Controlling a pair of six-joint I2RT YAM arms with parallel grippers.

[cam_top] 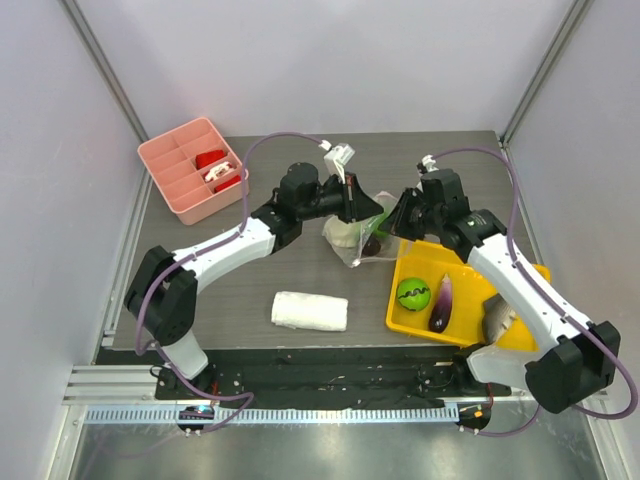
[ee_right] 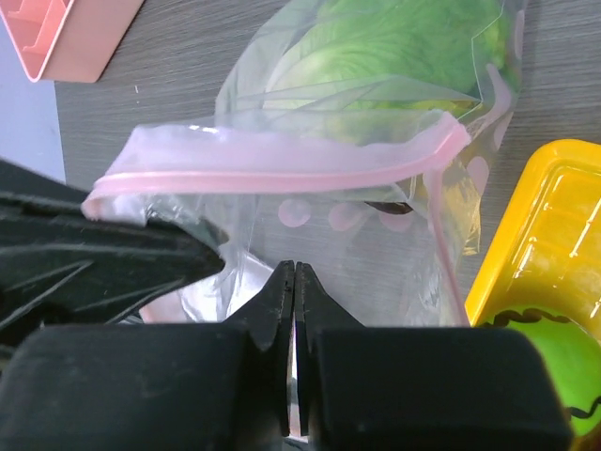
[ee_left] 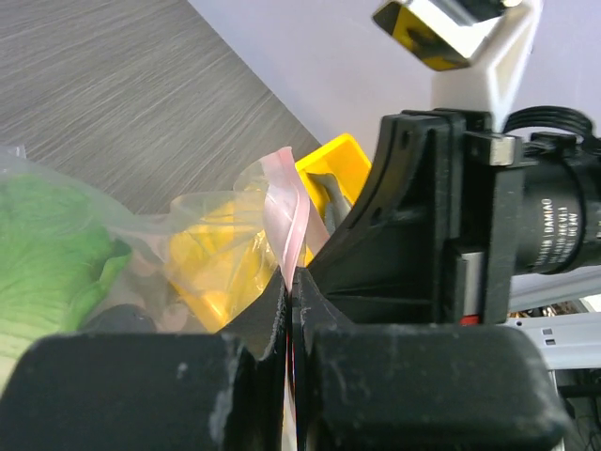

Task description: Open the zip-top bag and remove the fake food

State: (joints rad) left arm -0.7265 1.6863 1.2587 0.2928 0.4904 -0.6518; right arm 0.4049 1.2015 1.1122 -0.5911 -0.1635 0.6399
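Note:
The zip-top bag (cam_top: 356, 243) lies mid-table with its mouth open between my two grippers. My left gripper (cam_top: 372, 210) is shut on the pink zip strip (ee_left: 287, 218) of one lip. My right gripper (cam_top: 396, 222) is shut but empty, its tips at the bag's open mouth. The far strip (ee_right: 282, 165) arches across the right wrist view. The pale green cabbage (ee_right: 376, 56) is inside the bag, also in the left wrist view (ee_left: 47, 244). The striped green ball (cam_top: 413, 293) and the purple eggplant (cam_top: 441, 303) lie in the yellow tray (cam_top: 400, 300).
The yellow tray is just right of the bag, under my right arm. A white folded towel (cam_top: 310, 311) lies near the front. A pink divided box (cam_top: 193, 168) with red-white items stands at the back left. A small dark thing (cam_top: 368, 243) shows through the bag.

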